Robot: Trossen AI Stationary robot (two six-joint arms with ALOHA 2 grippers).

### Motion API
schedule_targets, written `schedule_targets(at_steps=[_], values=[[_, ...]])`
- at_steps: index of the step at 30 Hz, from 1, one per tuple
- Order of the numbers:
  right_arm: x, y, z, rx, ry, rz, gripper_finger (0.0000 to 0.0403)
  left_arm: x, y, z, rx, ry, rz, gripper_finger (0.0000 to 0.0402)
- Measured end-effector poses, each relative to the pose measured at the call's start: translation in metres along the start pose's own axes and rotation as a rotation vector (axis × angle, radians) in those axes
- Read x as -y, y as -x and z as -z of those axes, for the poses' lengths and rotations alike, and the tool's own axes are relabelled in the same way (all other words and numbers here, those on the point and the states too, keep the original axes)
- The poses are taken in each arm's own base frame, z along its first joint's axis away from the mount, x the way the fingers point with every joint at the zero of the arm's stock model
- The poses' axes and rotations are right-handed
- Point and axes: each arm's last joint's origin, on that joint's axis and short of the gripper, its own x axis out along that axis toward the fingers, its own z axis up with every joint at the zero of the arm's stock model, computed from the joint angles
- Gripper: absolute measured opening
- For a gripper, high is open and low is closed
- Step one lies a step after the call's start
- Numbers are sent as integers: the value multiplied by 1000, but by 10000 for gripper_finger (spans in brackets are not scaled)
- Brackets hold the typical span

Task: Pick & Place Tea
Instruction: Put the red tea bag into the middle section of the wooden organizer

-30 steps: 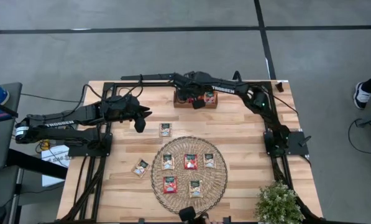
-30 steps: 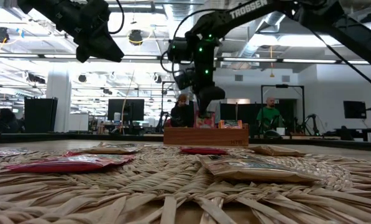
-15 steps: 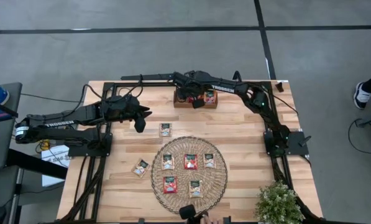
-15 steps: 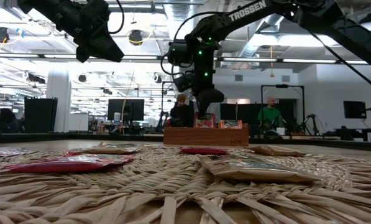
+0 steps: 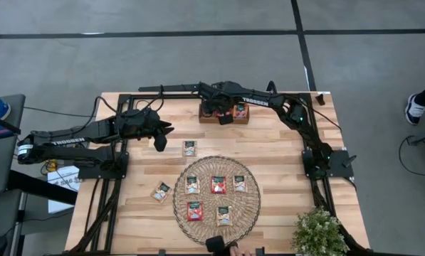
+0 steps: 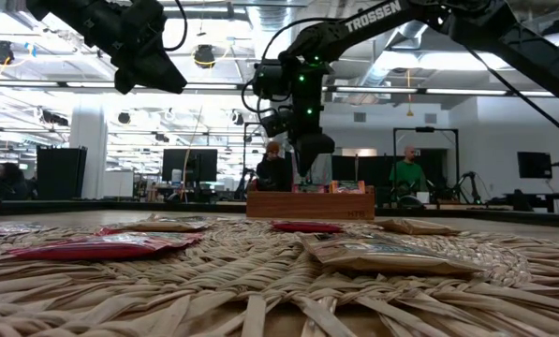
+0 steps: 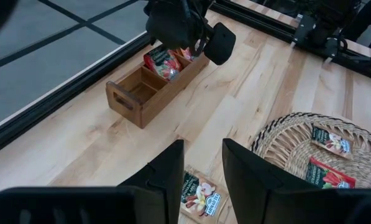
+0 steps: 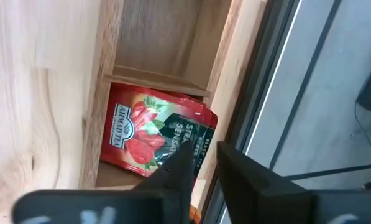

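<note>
- The right gripper [image 5: 220,114] hangs over the wooden tray [image 5: 206,119] at the upper middle of the high view, at the far edge of the desk [image 5: 283,153].
- In the right wrist view its jaws stand a little apart, released, with their tips just above a red sachet [image 8: 149,138] that lies in one of the tray's compartments; they hold nothing.
- The left wrist view shows that red sachet [image 7: 162,62] leaning in a middle compartment of the tray [image 7: 135,99], right under the right gripper [image 7: 201,43].
- The left gripper [image 5: 159,143] hovers above the desk at left of centre in the high view, near a cream sachet [image 5: 190,148] that lies on the bare wood just above the woven mat [image 5: 249,208].
- Its jaws are parted and empty in the left wrist view, with the cream sachet [image 7: 201,195] on the desk beneath the gap between them.
- Five sachets rest on the mat in the lower middle of the high view: cream [image 5: 192,185], red [image 5: 218,185] and cream [image 5: 239,183] in a row, then red [image 5: 194,210] and cream [image 5: 223,215] below.
- One more cream sachet [image 5: 161,191] lies on the desk just left of the mat.
- A small green plant [image 5: 317,232] stands at the lower right corner of the desk.
- In the low view two people [image 6: 407,173] show in the room beyond the tray.
</note>
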Motion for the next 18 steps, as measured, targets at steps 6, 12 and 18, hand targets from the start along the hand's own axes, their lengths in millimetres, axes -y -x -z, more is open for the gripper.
schedule_targets(at_steps=[6,12,18], values=[[-3,2,2,-79,-4,34,121,0,0,0,0,0,0,101],[-10,26,5,-200,-42,150,147,0,0,0,-3,-1,0,101],[-40,84,6,-98,-96,-29,149,-1,0,5,-48,-8,-13,101]])
